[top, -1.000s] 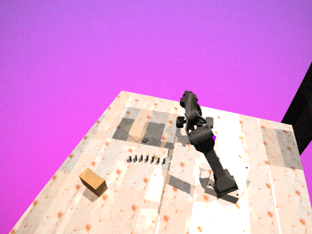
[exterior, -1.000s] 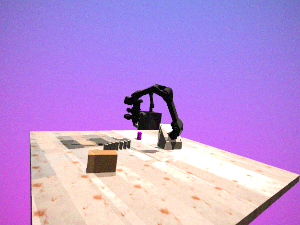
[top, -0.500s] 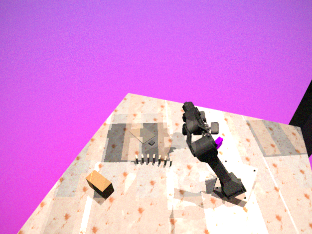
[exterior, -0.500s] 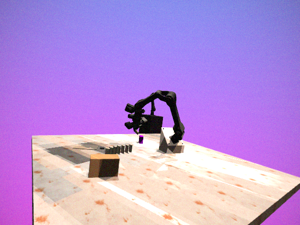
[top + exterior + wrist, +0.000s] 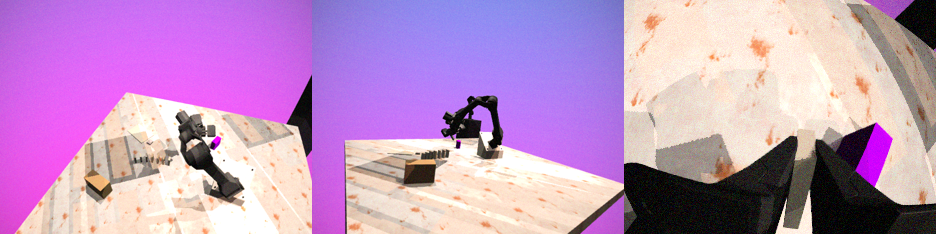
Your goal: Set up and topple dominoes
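Several thin dominoes stand upright in an evenly spaced row (image 5: pixel 152 158) (image 5: pixel 434 154) near the middle of the table. My gripper (image 5: pixel 804 145) is shut on a thin tan-grey domino (image 5: pixel 800 192), seen between the fingers in the wrist view. It is above the table, off the right end of the row and near the purple block; the domino is not clearly visible in the top and exterior views. A small grey piece (image 5: pixel 149 142) (image 5: pixel 417 153) lies behind the row; I cannot tell whether it is a domino.
A purple block (image 5: pixel 216 142) (image 5: pixel 458 144) (image 5: pixel 875 155) stands beyond the right end of the row. A flat pale sheet (image 5: pixel 137 132) lies behind the row. A large orange-brown block (image 5: pixel 98 182) (image 5: pixel 420 172) is at the front left. A black box (image 5: pixel 474 128) is in the background.
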`<state>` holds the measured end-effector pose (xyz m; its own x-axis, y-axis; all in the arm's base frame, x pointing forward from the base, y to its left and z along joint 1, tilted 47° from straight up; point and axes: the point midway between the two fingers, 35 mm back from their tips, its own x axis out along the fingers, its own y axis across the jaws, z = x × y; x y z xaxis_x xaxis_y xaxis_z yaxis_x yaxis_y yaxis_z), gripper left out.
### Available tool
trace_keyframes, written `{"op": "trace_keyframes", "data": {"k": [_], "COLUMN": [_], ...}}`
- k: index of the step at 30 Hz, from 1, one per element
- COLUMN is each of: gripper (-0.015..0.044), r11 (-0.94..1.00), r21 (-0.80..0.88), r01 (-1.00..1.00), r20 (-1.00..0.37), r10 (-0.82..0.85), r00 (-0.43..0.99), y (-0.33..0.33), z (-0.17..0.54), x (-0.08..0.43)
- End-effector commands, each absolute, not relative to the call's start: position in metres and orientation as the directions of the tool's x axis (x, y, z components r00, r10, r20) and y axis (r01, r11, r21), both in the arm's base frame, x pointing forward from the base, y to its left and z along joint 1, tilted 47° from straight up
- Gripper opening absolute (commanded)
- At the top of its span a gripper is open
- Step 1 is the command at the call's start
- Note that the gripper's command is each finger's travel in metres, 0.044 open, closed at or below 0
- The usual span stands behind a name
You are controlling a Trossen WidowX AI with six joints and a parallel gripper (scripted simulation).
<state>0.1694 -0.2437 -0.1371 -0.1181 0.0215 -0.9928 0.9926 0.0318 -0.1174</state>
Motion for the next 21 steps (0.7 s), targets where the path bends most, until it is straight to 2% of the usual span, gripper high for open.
{"op": "trace_keyframes", "data": {"k": [1, 21], "gripper": [0.0024, 0.0024], "r11": [0.016, -0.064], "r21": [-0.122, -0.057], "r01": [0.992, 0.996], "r20": [-0.991, -0.913], "r10": [-0.056, -0.401], "r00": [-0.121, -0.078], "y": [-0.244, -0.233], "z": [-0.134, -0.117], "x": [0.17, 0.173]}}
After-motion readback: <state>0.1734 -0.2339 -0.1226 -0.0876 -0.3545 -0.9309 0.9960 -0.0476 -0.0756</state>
